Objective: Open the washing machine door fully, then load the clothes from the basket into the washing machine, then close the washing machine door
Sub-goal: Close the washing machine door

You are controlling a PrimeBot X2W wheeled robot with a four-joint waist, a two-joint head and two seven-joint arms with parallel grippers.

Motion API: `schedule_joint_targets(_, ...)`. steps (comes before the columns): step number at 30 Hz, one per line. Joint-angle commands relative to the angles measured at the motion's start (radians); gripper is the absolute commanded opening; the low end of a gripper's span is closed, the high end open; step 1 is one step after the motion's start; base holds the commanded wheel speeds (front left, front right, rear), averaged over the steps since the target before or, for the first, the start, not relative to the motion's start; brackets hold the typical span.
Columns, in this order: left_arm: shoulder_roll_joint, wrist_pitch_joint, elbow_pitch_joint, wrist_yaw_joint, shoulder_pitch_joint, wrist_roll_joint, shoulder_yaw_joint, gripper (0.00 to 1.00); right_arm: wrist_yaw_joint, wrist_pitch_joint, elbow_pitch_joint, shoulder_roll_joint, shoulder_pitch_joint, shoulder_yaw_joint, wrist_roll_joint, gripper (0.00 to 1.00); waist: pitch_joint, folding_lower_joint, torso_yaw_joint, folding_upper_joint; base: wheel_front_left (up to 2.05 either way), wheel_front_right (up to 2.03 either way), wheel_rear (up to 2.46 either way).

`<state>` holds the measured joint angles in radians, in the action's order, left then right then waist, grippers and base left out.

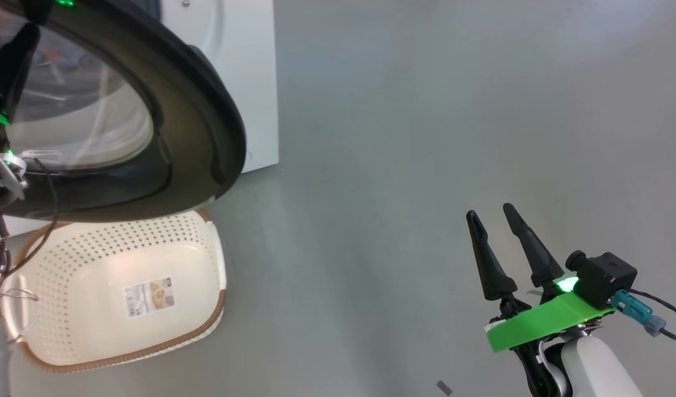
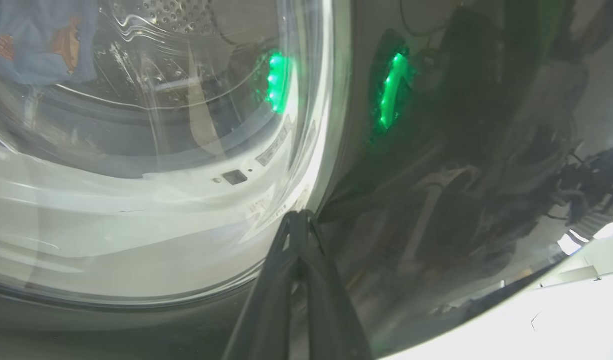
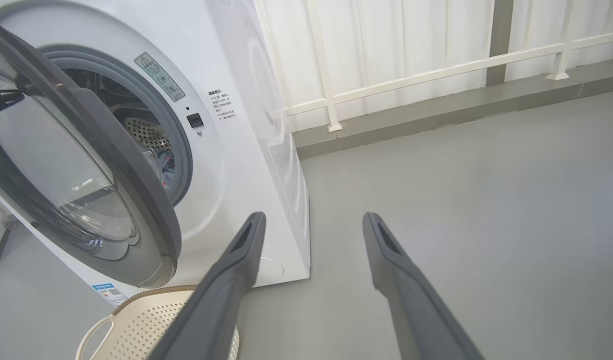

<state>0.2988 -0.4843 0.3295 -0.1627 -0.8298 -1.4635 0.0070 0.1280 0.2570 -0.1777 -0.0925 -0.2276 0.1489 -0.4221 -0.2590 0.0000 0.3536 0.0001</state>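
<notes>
The washing machine [image 3: 246,150] stands with its black round door [image 3: 116,150] swung partly open. In the left wrist view my left gripper [image 2: 299,217] is shut, its tips against the door [image 2: 436,175] at the edge of the glass window. Through the glass I see light-blue clothes [image 2: 36,45] with orange figures lying in the steel drum. The cream basket [image 1: 95,259] sits on the floor under the door [image 1: 205,110], its inside bare down to the label on its bottom. My right gripper [image 1: 491,212] hangs open over bare floor, well right of the machine, holding nothing.
Grey floor [image 1: 398,165] spreads to the right of the machine [image 1: 244,66]. A white railing and pale wall [image 3: 436,65] run behind it. The basket's rim [image 3: 151,320] shows at the lower left of the right wrist view.
</notes>
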Motion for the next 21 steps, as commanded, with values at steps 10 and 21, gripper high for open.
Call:
schedule_joint_targets(10, 0.02, -0.02, -0.074, 0.026, 0.029, -0.008, 0.01, 0.0, 0.003, 0.005, 0.013, -0.024, -0.023, 0.023, 0.012, 1.0, 0.036, 0.0, -0.068, -0.0001, 0.0, 0.0, 0.0)
schedule_joint_targets(21, 0.052, 0.005, -0.162, 0.094, 0.149, 0.069, -0.03, 1.0, 0.003, 0.005, 0.008, -0.048, -0.015, 0.028, 0.012, 1.0, 0.078, 0.0, -0.119, -0.0001, 0.0, 0.0, 0.0)
